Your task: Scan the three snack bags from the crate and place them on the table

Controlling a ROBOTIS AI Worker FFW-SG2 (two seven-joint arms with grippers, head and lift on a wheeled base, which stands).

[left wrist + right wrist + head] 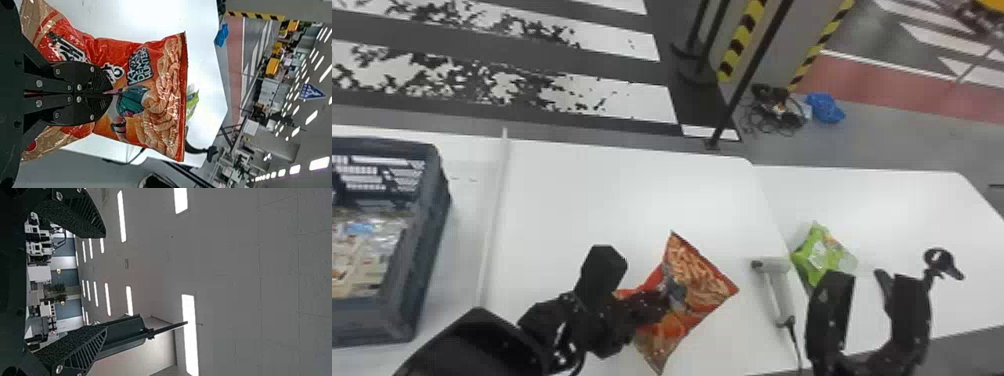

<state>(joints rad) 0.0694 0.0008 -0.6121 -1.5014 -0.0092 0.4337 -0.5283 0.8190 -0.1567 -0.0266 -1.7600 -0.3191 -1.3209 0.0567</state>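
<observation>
My left gripper (657, 305) is over the middle of the table, closed on the orange-red snack bag (702, 285). In the left wrist view the left gripper (111, 93) pinches the orange-red bag (137, 70), whose printed front faces the camera. At the lower right of the head view, my right gripper (869, 285) stands open with nothing between its fingers; the right gripper (103, 282) is also spread in its wrist view. The white handheld scanner (778, 287) lies between the two grippers. A green snack bag (819, 255) rests beyond it. The dark crate (429, 220) at the far left holds packaged items.
The white table (572, 200) carries a raised strip (494, 215) beside the crate. Right of the scanner, a black stand (939, 260) with a round top rises behind my right gripper. The scanner's cable (796, 345) runs to the near edge.
</observation>
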